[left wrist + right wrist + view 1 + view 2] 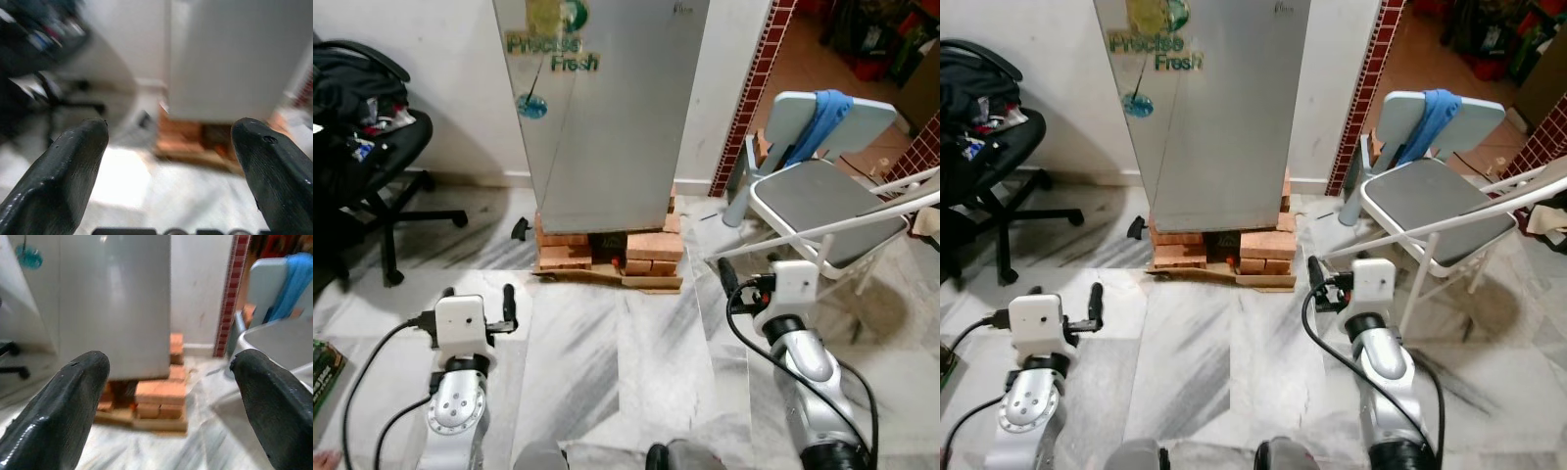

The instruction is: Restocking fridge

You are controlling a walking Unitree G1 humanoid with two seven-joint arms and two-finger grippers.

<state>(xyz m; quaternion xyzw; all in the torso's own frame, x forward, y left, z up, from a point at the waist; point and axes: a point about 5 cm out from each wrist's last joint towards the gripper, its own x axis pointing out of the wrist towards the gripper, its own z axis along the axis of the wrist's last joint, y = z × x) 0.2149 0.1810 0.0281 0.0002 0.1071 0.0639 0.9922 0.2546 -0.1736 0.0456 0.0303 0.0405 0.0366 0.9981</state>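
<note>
On marble floor (636,362), fridge (602,108) on bricks (651,257), seemingly closed, chairs nearby.

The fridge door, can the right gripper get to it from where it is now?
Probably not yet. The right gripper hangs open and well above bare floor, short of the fridge; nothing blocks the way.

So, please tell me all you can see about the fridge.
The fridge is tall, with a smooth silver-grey door that is shut. Its door carries a "Precise Fresh" sticker and a round blue one. It stands upright against the white wall on stacked bricks, set on a flat board. Both grippers are apart from it.
</note>
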